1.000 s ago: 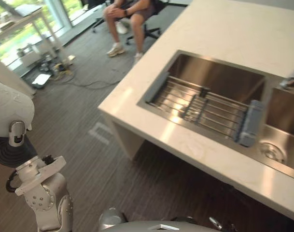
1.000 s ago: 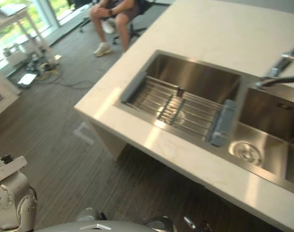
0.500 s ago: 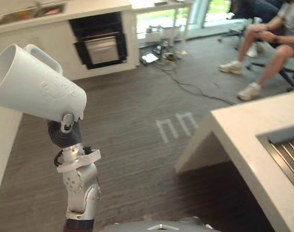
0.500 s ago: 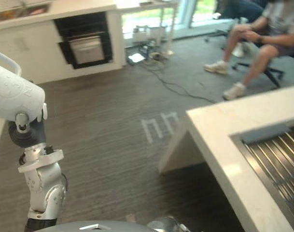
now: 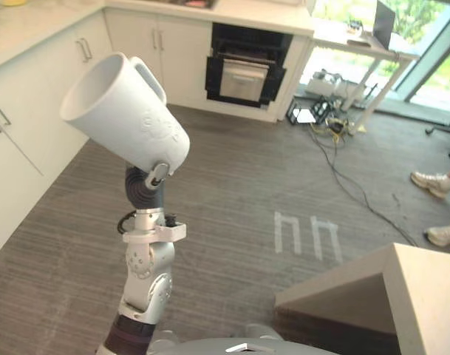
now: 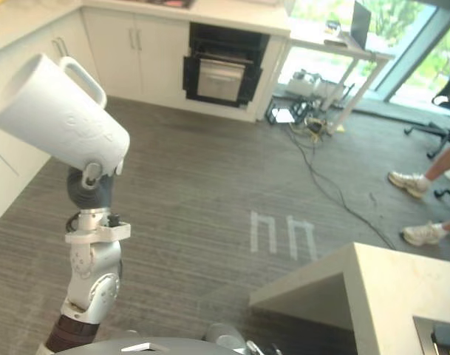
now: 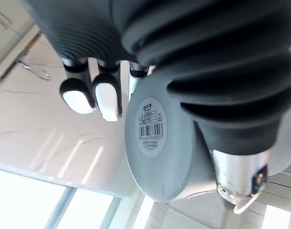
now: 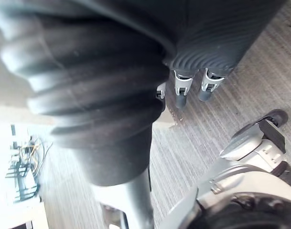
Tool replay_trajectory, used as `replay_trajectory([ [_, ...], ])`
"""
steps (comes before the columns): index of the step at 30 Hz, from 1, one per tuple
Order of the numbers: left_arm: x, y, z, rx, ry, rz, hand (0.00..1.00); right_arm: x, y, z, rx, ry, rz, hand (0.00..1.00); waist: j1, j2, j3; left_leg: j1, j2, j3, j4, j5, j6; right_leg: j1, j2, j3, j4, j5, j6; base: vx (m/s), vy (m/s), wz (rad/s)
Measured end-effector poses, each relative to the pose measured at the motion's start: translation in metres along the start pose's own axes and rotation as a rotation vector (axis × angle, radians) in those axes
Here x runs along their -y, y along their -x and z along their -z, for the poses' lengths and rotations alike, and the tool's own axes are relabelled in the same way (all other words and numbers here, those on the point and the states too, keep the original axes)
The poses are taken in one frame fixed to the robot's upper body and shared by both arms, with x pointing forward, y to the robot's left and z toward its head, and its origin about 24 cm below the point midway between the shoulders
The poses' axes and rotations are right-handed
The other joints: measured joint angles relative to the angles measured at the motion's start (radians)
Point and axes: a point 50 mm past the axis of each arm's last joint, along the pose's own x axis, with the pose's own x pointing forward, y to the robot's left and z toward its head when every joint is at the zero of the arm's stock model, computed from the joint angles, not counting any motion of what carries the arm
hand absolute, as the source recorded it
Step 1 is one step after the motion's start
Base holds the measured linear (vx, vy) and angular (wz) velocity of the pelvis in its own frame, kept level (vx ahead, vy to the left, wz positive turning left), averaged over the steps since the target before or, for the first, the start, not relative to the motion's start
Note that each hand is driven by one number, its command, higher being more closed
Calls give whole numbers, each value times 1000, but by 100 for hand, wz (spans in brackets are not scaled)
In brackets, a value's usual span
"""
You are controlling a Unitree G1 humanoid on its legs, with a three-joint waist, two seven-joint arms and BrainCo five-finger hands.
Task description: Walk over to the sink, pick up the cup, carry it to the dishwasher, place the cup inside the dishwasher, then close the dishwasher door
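The left hand curls its fingers round the tilted white cup, raised at ten o'clock for carrying; the right hand apparently hangs slack, empty.

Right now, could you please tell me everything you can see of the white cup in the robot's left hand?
The white matte cup has a raised pattern on its side and a loop handle on top. It is tilted, mouth aimed up and leftward, raised over the grey floor. The left hand grips it near its base, which bears a barcode sticker.
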Motion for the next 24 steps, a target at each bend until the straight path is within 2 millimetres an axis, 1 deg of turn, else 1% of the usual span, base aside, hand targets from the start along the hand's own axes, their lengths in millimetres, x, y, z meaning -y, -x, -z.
replay_trajectory([
  [1, -2, 4, -6, 13, -4, -13, 100, -1, 0, 1, -13, 14, -10, 0, -1, -14, -11, 6, -6, -4, 14, -23, 9, 19, 1, -21, -10, -49, -25, 22, -88, 15],
  [2, -4, 7, -8, 10, -11, -25, 100, -1, 0, 2, -23, 17, -10, 0, 0, -11, -20, 14, 3, 2, 14, -30, 13, 38, 13, -34, -51, -62, -43, 116, -117, 26],
  [3, -4, 10, -12, 12, -12, -40, 100, 2, 0, 0, -23, 30, -4, 0, -7, 17, -19, -71, 47, 0, 333, -19, 48, 60, 35, -61, -81, -100, -86, 210, -75, 33],
  [4, -6, 14, -9, -13, -7, -72, 100, 15, -2, -13, -1, 75, 16, 0, -17, 78, -2, -170, 94, -3, 534, 69, 86, 83, 55, -83, -70, -123, -94, 182, -46, 42],
  [5, -8, 17, -6, -36, -15, -87, 100, 20, -1, -15, 1, 81, 27, 0, -17, 82, -3, -202, 108, -1, 598, 132, 86, 103, 56, -90, -74, -131, -94, 225, -15, 48],
  [6, -13, 20, -1, -73, -31, -107, 100, 27, 0, -15, -2, 78, 52, 0, -25, 79, 7, -256, 113, -3, 699, 296, 107, 170, 48, -99, -118, -133, -92, 324, -9, 43],
  [7, -15, 22, 3, -98, -42, -106, 100, 29, -1, -17, -2, 81, 59, 0, -17, 81, 12, -286, 101, 12, 753, 252, 97, 235, 28, -109, -162, -125, -80, 324, -9, 37],
  [8, -15, 23, 4, -104, -43, -105, 100, 31, -2, -19, -1, 86, 66, 0, -14, 79, 13, -299, 89, 32, 744, 206, 102, 260, 15, -112, -184, -124, -79, 385, 21, 21],
  [9, -16, 23, 7, -114, -45, -101, 100, 36, -1, -21, 4, 88, 77, 0, -10, 74, 14, -323, 58, 88, 679, 133, 98, 306, -7, -119, -232, -119, -71, 316, 52, 13],
  [10, -16, 23, 9, -122, -48, -97, 100, 38, -3, -29, 25, 86, 83, 0, -8, 70, 15, -347, 17, 145, 550, 93, 95, 340, -31, -125, -276, -114, -61, 386, 69, 8],
  [11, -16, 23, 9, -123, -49, -96, 100, 37, -5, -33, 39, 89, 82, 0, -6, 67, 16, -350, -10, 166, 458, 91, 96, 356, -42, -124, -294, -111, -56, 371, 81, -2],
  [12, -16, 23, 9, -123, -50, -96, 100, 35, -8, -40, 57, 97, 73, 0, -1, 67, 16, -351, -68, 173, 249, 120, 95, 378, -58, -115, -312, -109, -51, 398, 111, -12],
  [13, -16, 22, 8, -119, -52, -95, 100, 35, -10, -47, 72, 111, 70, 0, 0, 68, 17, -340, -122, 130, 22, 257, 115, 395, -59, -87, -320, -109, -51, 407, 133, -23],
  [14, -18, 23, 8, -123, -57, -100, 100, 32, -11, -45, 68, 107, 66, 0, 6, 53, 19, -318, -145, 117, -12, 320, 160, 402, -65, -62, -324, -109, -51, 402, 150, -23],
  [15, -20, 23, 9, -131, -67, -102, 100, 25, -12, -40, 50, 94, 53, 0, 9, 18, 16, -285, -172, 123, -47, 318, 154, 408, -91, -29, -328, -92, -50, 388, 171, -9],
  [16, -18, 19, 8, -115, -64, -87, 100, 19, -14, -37, 46, 90, 40, 0, 8, 15, 19, -297, -170, 117, -10, 287, 165, 405, -87, 10, -325, -59, -39, 444, 206, 2],
  [17, -16, 15, 7, -101, -62, -71, 100, 16, -14, -33, 33, 83, 40, 0, 14, -2, 26, -312, -167, 123, 42, 238, 172, 405, -89, 51, -309, -52, -30, 353, 181, 4],
  [18, -16, 15, 7, -99, -63, -68, 100, 16, -14, -32, 29, 81, 42, 0, 15, -7, 28, -312, -168, 127, 65, 212, 175, 403, -91, 61, -288, -52, -30, 331, 161, -10],
  [19, -17, 15, 8, -104, -63, -68, 100, 19, -13, -30, 19, 81, 52, 0, 15, -9, 26, -306, -171, 130, 96, 164, 177, 381, -97, 63, -211, -45, -19, 334, 162, -15],
  [20, -15, 16, 10, -116, -60, -53, 100, 21, -12, -26, 2, 73, 63, 0, 15, -16, 17, -283, -183, 141, 98, 117, 171, 335, -112, 59, -74, -31, 12, 340, 169, -14],
  [21, -14, 16, 12, -122, -58, -39, 100, 22, -10, -23, -4, 69, 66, 0, 16, -20, 15, -263, -189, 151, 94, 99, 174, 301, -122, 56, 15, -11, 40, 370, 186, -17],
  [22, -13, 16, 13, -129, -59, -19, 100, 22, -10, -20, -18, 65, 67, 0, 19, -29, 21, -209, -216, 155, 85, 73, 182, 232, -155, 64, 207, 74, 97, 375, 180, -13],
  [23, -11, 16, 15, -140, -56, -6, 100, 22, -8, -15, -27, 42, 74, 0, 10, -34, 20, -140, -243, 153, 50, 55, 185, 155, -186, 54, 413, 143, 113, 375, 174, -6],
  [24, -10, 16, 16, -145, -52, -3, 100, 22, -7, -12, -32, 37, 75, 0, 4, -35, 21, -98, -256, 148, 21, 53, 186, 119, -201, 37, 498, 138, 91, 428, 199, 9],
])
